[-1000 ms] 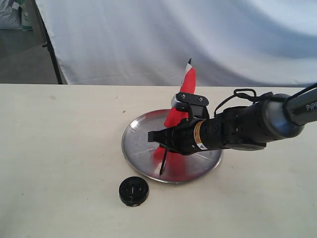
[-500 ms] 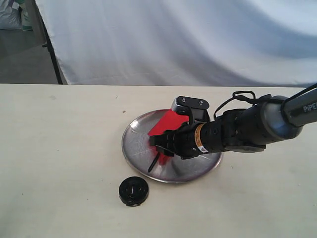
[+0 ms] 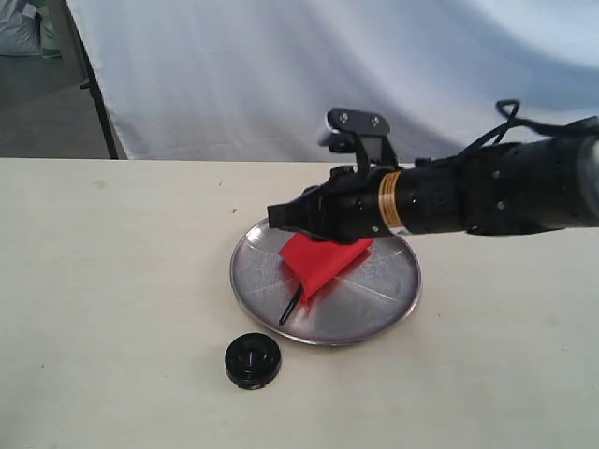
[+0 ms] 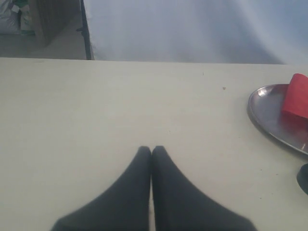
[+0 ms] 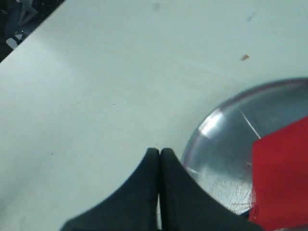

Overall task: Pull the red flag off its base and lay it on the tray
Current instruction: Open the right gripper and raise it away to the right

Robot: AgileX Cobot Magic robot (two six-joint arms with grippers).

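Red flag [image 3: 320, 263] flat in silver tray [image 3: 393, 304]

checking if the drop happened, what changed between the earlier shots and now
The right gripper let go of the red flag, which went from nearly upright in its grip to lying on the tray. The gripper then rose above the tray and is now shut, holding nothing. The tray and the base beside it stayed put.
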